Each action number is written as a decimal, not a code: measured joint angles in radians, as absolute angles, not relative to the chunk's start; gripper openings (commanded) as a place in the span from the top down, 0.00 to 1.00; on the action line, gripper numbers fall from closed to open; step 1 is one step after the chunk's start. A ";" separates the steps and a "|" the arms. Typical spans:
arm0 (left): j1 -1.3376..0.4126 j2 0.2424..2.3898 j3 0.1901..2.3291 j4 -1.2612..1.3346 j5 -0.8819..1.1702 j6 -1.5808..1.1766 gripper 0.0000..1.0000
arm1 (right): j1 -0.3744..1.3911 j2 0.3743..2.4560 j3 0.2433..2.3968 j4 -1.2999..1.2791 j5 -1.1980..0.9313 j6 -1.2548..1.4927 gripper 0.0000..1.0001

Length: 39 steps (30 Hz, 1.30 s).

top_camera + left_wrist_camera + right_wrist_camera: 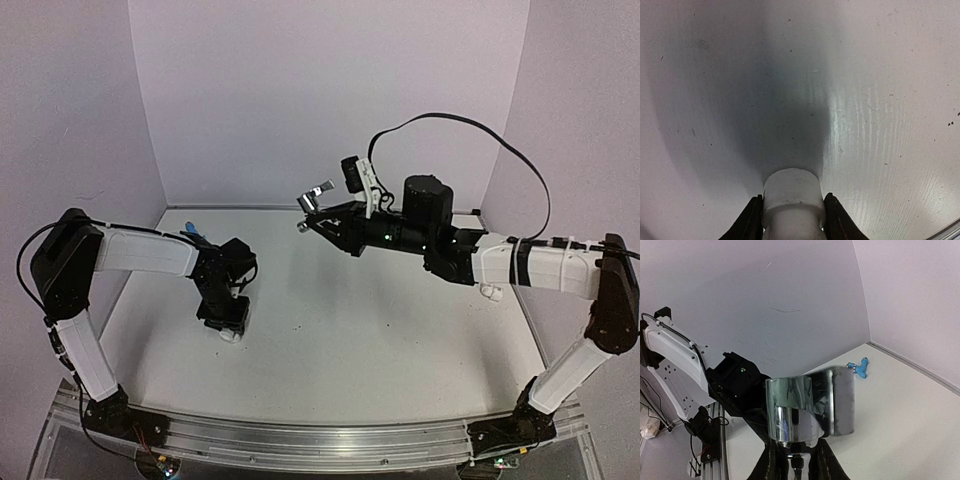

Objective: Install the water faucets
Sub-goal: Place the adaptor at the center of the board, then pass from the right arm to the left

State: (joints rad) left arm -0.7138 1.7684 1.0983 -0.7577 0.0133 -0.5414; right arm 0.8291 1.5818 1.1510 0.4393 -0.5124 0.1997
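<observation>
The silver faucet [810, 407] is metal, so we judge it stiff and rather heavy for its small size. Its polished surface will probably be slippery. It should not break, but it may turn or slide in a weak grip. We think the best place to hold it is the narrow lower part, leaving the broad curved part free. The right jaws are clenched on this lower part: in the right wrist view the faucet stands up between them, with its wide shiny body above the tips. In the top view it is held high in the air over the counter [350, 340].

The blue faucet [859, 367] is plastic, so we expect it to be light and easy to knock away. It lies on the counter near the back wall, beyond the left arm, well apart from both jaws.

The left jaws are grasping a white fitting [791, 200], its end turned down toward the counter. We cannot tell if it touches.
</observation>
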 measured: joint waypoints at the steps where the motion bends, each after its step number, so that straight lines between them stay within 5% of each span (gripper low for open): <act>1: -0.716 1.768 1.099 -0.750 0.012 -0.539 0.47 | 0.829 1.582 1.146 0.439 -0.514 0.202 1.00; 6: -0.721 1.739 1.099 -0.744 0.011 -0.528 0.17 | 0.830 1.582 1.137 0.439 -0.530 0.219 1.00; 9: -0.715 1.647 1.109 -0.766 0.013 -0.522 0.09 | 0.830 1.582 1.134 0.444 -0.548 0.242 1.00; 18: -0.673 1.301 1.309 -0.545 0.295 -0.512 0.11 | 0.830 1.633 1.133 0.536 -0.637 0.322 1.00; 26: -0.675 1.280 1.285 -0.167 0.571 -0.550 0.13 | 0.830 1.671 1.134 0.611 -0.719 0.393 1.00; 32: -0.679 1.362 1.284 -0.098 0.661 -0.559 0.27 | 0.835 1.677 1.142 0.674 -0.747 0.432 1.00; 39: -0.689 1.417 1.286 -0.092 0.737 -0.552 0.67 | 0.837 1.709 1.164 0.702 -0.755 0.470 1.00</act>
State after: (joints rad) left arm -0.6891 1.4174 1.2859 -0.0917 0.7373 -0.5517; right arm 0.8368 1.7094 1.1644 0.7019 -0.7555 0.4704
